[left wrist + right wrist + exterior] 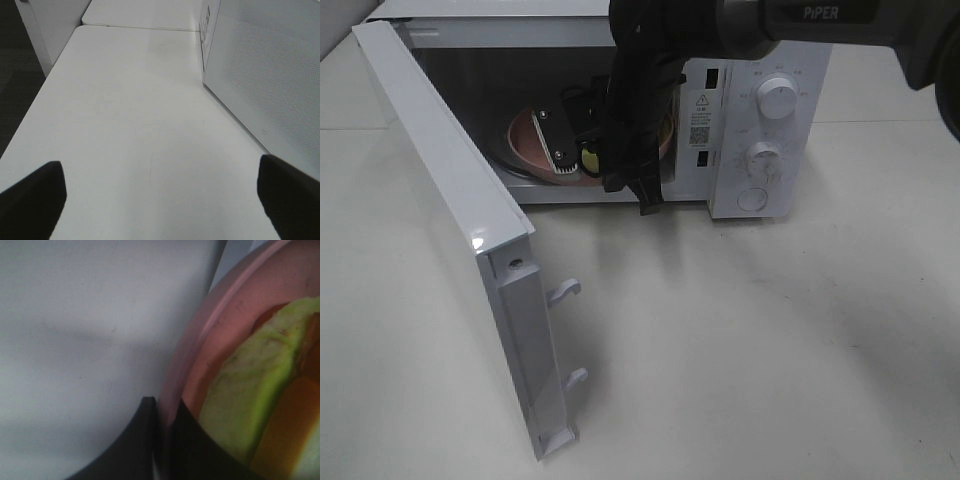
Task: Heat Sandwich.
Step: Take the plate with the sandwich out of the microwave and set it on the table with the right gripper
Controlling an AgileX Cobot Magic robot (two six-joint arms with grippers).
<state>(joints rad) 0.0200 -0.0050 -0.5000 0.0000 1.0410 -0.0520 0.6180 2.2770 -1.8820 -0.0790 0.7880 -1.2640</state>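
Note:
The white microwave point(760, 120) stands with its door point(450, 200) swung wide open. My right arm reaches into the cavity, where the round pink plate point(532, 140) rests. In the right wrist view my right gripper point(162, 440) is shut on the plate's rim point(200, 340), one dark finger on each side of it. The sandwich point(245, 405) lies on the plate, showing pale green lettuce and an orange layer; in the exterior view the arm hides most of it. My left gripper point(160, 200) hangs open over bare table, holding nothing.
Two knobs point(778, 98) and a round button sit on the microwave's control panel. Two door latch hooks point(565, 290) jut toward the table's middle. A white speckled panel of the microwave point(265, 65) rises close beside the left gripper. White table point(770, 350) spreads in front.

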